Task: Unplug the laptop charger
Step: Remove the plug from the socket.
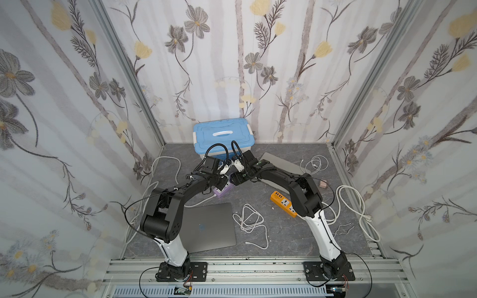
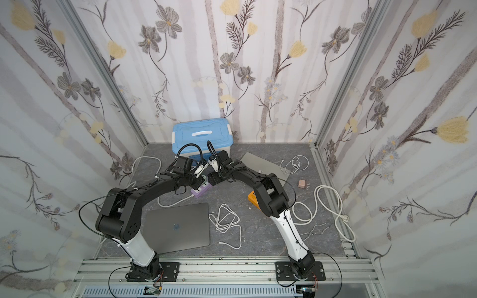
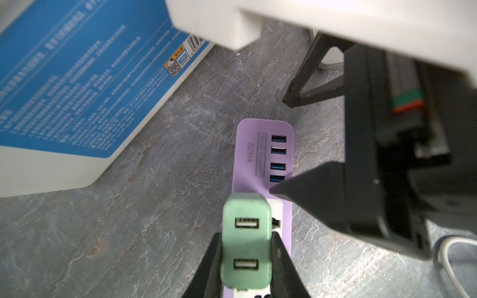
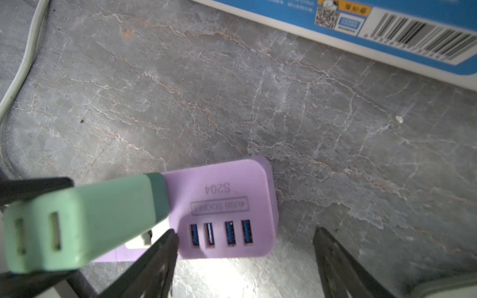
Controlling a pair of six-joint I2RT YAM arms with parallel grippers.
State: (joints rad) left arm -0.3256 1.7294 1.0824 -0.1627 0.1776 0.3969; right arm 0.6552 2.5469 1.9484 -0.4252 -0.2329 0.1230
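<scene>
The laptop charger [image 3: 246, 242] is a mint-green block with two USB ports, standing on the white socket face of a purple power strip [image 3: 247, 165]. My left gripper [image 3: 246, 240] is shut on the charger, one black finger on each side. In the right wrist view the charger [image 4: 85, 219] leans over the strip [image 4: 232, 191]. My right gripper [image 4: 245, 232] is open, straddling the strip's USB end without touching it. One of its fingertips [image 3: 309, 191] shows in the left wrist view, beside the USB ports. In both top views the strip [image 1: 222, 192] [image 2: 200, 192] lies under the two wrists.
A blue-lidded storage box [image 1: 223, 135] stands just behind the strip. A closed grey laptop [image 1: 209, 227] lies in front, another laptop [image 1: 281, 162] to the right. An orange power strip [image 1: 284, 202], white cables [image 1: 249, 219] and a pink adapter [image 1: 322, 184] lie on the grey floor.
</scene>
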